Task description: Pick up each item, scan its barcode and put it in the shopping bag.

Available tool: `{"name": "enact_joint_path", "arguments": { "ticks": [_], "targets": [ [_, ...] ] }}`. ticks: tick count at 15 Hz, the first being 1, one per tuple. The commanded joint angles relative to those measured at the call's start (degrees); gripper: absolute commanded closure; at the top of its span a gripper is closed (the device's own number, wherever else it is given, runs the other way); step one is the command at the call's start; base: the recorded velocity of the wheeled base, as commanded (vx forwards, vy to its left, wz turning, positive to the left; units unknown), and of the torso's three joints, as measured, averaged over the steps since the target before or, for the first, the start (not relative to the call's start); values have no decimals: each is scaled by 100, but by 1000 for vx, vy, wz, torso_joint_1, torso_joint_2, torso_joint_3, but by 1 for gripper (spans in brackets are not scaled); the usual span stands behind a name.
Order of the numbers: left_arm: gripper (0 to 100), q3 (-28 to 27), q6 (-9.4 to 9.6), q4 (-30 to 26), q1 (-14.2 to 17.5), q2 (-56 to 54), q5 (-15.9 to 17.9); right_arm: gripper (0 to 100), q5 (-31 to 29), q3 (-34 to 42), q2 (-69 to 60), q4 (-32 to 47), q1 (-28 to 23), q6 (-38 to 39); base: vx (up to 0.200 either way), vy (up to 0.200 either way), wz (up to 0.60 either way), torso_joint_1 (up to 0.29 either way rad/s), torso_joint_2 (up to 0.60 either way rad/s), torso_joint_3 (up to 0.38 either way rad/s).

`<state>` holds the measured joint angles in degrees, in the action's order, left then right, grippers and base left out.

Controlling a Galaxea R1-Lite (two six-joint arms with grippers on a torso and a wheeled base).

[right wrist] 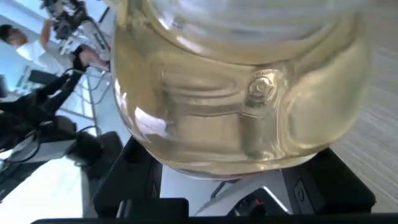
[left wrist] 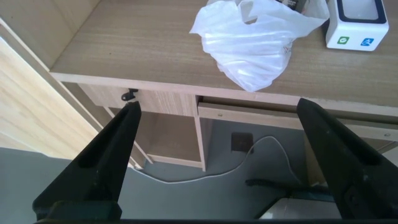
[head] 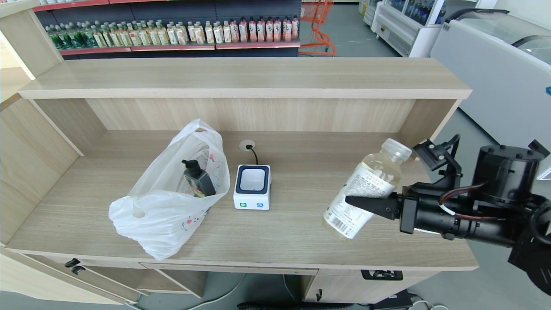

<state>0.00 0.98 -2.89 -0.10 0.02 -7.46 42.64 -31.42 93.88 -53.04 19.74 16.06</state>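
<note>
A clear bottle (head: 369, 189) of pale yellow drink with a white label and white cap hangs tilted above the counter's right side, barcode near its lower end. My right gripper (head: 376, 199) is shut on the bottle from the right. In the right wrist view the bottle's shoulder looms close. A white barcode scanner (head: 252, 186) sits mid-counter. To its left stands the white shopping bag (head: 172, 202), open, with a dark pump bottle (head: 198, 178) inside. My left gripper (left wrist: 217, 162) hangs open in front of the counter's front edge, looking down at the bag (left wrist: 255, 40) and scanner (left wrist: 356, 22).
The wooden counter (head: 275, 228) has a raised back wall and side walls. A cable runs from the scanner to a hole (head: 247, 145) at the back. Shelves of bottles (head: 172, 32) and freezers (head: 495, 47) stand beyond the counter.
</note>
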Motion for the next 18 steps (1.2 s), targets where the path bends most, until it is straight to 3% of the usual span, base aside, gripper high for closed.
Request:
{"name": "enact_joint_path", "arguments": {
  "ticks": [1,6,11,18],
  "targets": [
    [0,0,-1,-1,1,-2,-1,100,895,-49,-652,206,-225,108,0,0,0,0,0,0],
    [0,0,-1,-1,1,-2,-1,100,1036,-40,-1021,242,311,170,0,0,0,0,0,0],
    [0,0,-1,-1,1,-2,-1,100,1036,4,-1302,250,1173,486,0,0,0,0,0,0],
    [0,0,-1,-1,1,-2,-1,100,1053,-295,-1460,1173,1182,513,0,0,0,0,0,0]
  ]
}}
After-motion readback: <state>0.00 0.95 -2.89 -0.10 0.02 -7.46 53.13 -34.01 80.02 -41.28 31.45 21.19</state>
